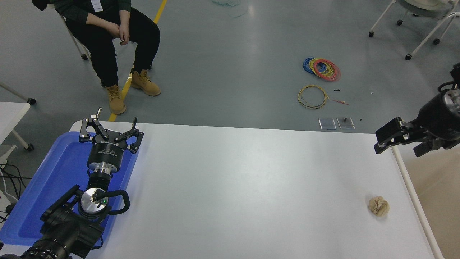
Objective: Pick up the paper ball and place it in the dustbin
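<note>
Tan, wrinkly paper ball point(378, 206) lies alone on the white table point(251, 187) near its right edge. Beside that edge runs the off-white rim of the dustbin point(413, 196). Above its far corner the black right gripper point(400, 142) hangs spread, empty. The left gripper point(109, 131) is parked, fingers apart, over a flat blue tray point(54, 180).

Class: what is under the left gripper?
Beneath the left gripper lies the blue tray, on the white table. The arm covers part of the tray floor; nothing else shows there.

Crumpled tan paper ball point(378, 206) lies beside the dustbin point(413, 194) rim.
</note>
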Tool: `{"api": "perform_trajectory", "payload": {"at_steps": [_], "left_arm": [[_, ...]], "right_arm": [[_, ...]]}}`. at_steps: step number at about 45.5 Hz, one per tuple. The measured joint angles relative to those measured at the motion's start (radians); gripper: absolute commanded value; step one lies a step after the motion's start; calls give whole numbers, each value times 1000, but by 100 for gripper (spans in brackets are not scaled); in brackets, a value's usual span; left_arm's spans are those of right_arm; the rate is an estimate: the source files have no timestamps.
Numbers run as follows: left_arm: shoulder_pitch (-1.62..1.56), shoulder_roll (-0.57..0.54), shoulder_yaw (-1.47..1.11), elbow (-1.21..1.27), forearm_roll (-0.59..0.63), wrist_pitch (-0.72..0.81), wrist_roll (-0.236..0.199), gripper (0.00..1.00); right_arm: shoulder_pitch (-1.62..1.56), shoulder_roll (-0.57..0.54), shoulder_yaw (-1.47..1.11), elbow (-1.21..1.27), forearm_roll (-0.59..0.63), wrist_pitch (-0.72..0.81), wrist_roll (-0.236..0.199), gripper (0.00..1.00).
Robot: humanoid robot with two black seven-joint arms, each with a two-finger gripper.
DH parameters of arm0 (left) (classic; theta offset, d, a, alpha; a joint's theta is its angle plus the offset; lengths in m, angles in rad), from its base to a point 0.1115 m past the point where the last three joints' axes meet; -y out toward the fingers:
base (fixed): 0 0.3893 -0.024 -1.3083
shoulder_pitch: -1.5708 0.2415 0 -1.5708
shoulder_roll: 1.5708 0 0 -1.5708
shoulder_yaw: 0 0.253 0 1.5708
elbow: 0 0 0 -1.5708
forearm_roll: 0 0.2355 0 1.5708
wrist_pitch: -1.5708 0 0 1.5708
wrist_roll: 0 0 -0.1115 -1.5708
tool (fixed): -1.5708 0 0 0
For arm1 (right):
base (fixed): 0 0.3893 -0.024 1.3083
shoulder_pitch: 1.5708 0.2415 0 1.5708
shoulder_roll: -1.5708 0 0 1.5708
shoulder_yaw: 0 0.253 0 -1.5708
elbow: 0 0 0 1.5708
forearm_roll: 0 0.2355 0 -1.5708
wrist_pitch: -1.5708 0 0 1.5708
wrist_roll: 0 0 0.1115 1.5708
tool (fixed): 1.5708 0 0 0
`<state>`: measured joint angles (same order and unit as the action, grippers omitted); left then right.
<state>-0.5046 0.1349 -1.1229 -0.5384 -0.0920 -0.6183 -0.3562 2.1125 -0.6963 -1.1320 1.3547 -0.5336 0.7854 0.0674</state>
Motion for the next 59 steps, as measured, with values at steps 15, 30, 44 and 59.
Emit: {"api": "perform_trajectory", "payload": {"at_steps": [15,30,44,59], "left_arm": [[0,0,0,0,0,0,0,100],[0,0,0,0,0,0,0,100],[0,0,0,0,0,0,0,100],[0,0,0,0,0,0,0,100]], "right_arm": [[-1,-1,1,-2,0,0,0,100],[-10,-2,1,-17,-2,0,0,100],[-27,-14,-3,-44,0,0,0,100],[-33,-19,-14,-101,70,0,1,100]]}}
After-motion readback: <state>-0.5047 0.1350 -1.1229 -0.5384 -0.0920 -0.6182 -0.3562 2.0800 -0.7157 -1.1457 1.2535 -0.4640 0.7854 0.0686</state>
